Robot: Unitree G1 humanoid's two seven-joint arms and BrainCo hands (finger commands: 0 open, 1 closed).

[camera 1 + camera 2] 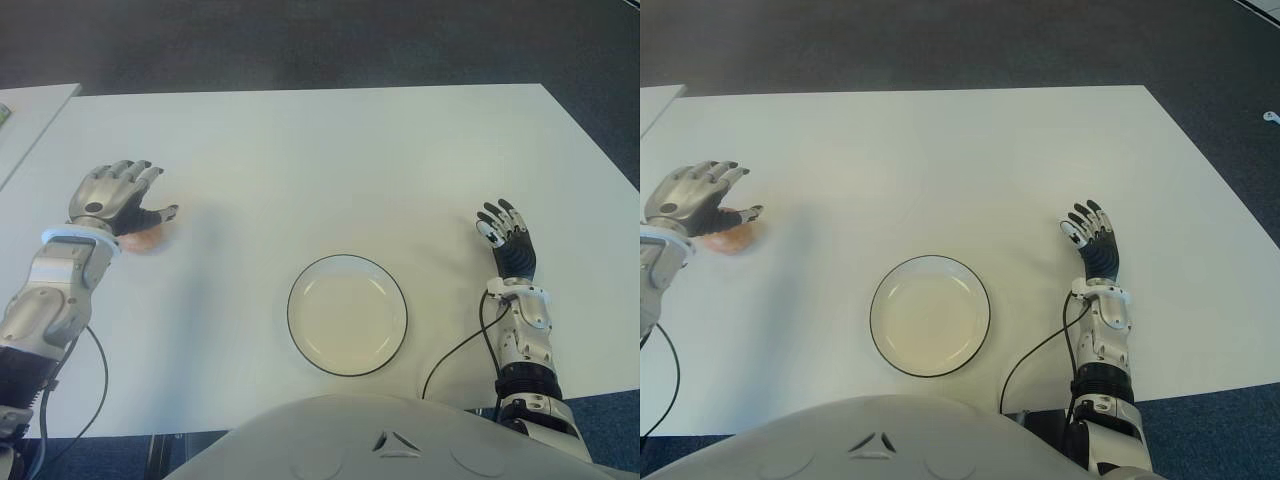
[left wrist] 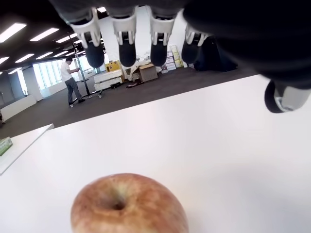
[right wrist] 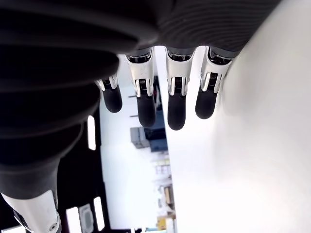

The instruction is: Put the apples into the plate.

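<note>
Apple (image 2: 129,204): we see one, round, matte reddish-yellow skin with a dimpled top, on the table near its left edge.
Left hand (image 1: 118,200): we see it above the apple, fingers (image 2: 127,47) spread, gripping nothing.
Plate (image 1: 347,268): round, shallow, glossy cream with a dark rim, empty, near the front edge.
Right hand (image 1: 506,238): beside the plate, toward the right edge, fingers straight, holding nothing.
Table (image 1: 330,160): smooth, white, rectangular.
</note>
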